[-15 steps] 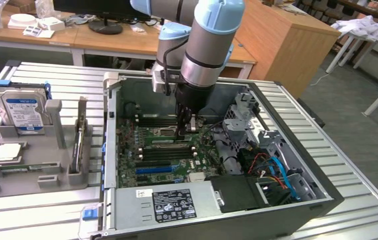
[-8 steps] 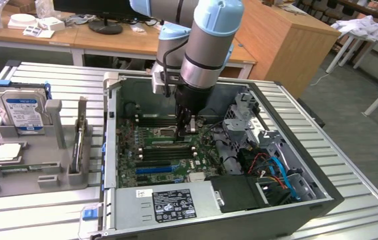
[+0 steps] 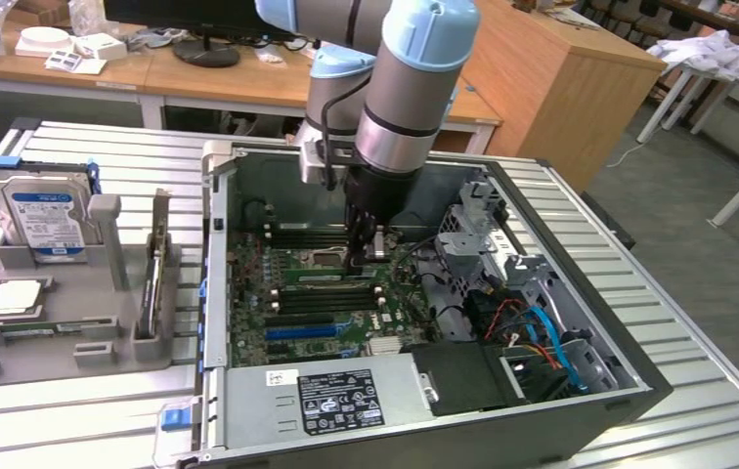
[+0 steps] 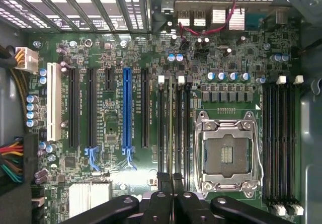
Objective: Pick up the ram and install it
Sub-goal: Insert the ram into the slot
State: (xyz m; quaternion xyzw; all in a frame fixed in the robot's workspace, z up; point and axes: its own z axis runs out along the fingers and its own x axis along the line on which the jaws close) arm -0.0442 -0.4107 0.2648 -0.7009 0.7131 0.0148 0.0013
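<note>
The ram (image 4: 171, 128) is a thin green stick seen edge-on, lying along one of the memory slots next to the empty processor socket (image 4: 226, 153). My gripper (image 4: 171, 186) is shut on its near end, black fingers (image 4: 162, 196) pressed to both sides. In the exterior view the arm reaches down into the open computer case (image 3: 220, 293). There the gripper (image 3: 372, 256) sits at the right end of the pale green ram (image 3: 324, 277), low on the motherboard. Whether the ram is seated in the slot cannot be told.
A grey holder (image 3: 96, 327) on the exterior view's left carries a hard drive (image 3: 46, 215), a square silver chip (image 3: 15, 298) and a thin piece on edge (image 3: 154, 269). A drive cage (image 3: 481, 234) and blue and orange cables (image 3: 540, 337) crowd the case's right side.
</note>
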